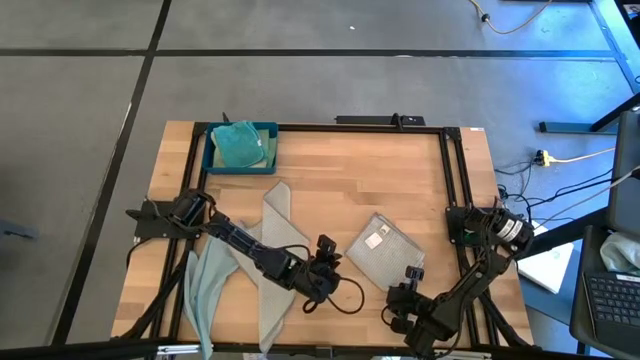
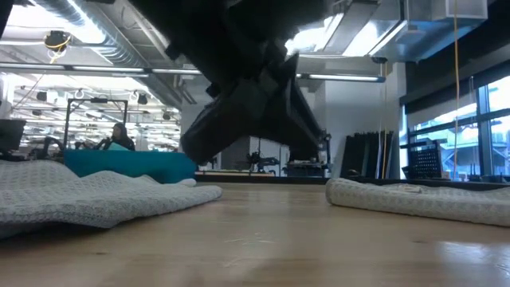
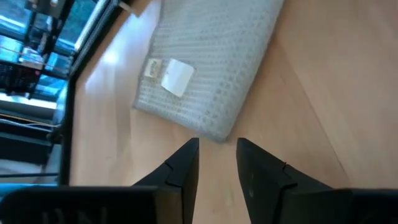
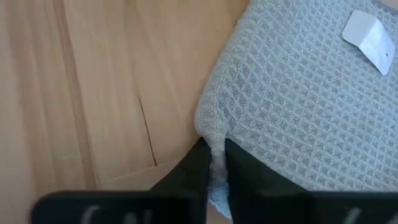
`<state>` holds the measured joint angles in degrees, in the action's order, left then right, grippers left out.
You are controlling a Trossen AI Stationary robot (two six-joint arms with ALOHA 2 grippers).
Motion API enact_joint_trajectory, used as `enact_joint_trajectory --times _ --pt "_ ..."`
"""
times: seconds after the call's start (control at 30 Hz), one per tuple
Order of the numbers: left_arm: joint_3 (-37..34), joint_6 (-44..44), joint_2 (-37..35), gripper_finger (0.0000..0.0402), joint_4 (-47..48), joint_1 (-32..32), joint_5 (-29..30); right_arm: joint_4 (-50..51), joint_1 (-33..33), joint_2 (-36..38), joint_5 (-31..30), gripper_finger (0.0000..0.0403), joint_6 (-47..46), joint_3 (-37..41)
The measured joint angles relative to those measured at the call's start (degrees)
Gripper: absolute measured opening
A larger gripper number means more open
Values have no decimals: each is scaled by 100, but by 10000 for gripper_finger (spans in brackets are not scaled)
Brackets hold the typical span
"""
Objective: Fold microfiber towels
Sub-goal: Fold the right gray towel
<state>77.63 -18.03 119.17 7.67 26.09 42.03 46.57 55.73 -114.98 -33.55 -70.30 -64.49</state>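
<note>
Grey towel (image 1: 384,250), folded, label up, lies mid-table btwn both grippers. Right gripper (image 4: 214,163) pinches its near corner, fingers nearly closed on cloth. Left gripper (image 3: 217,155), slightly open, empty, sits just short of towel's opposite edge. Step, I judge: finishing the fold; next needs a pull and turn flat on the table.

Pale wooden table (image 1: 330,190), smooth, faint sheen, fine grain lines. Folded grey towel (image 4: 311,93): soft waffle-weave cloth, matt, bumpy, with small white label (image 4: 371,34), smooth like paper or fabric. Teal towel (image 1: 238,143): fuzzy matt cloth in smooth blue plastic-looking tray (image 1: 213,164). Dark matt fingers (image 3: 186,171), hard plastic look. Black metal frame (image 1: 452,170) along table edges.
</note>
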Motion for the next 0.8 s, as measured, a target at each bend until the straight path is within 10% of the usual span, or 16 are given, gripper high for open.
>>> enact_joint_trajectory --times 0.8 --pt "0 -2186 -54 162 -1659 -124 -2712 1054 -549 -61 -392 14 622 -1404"
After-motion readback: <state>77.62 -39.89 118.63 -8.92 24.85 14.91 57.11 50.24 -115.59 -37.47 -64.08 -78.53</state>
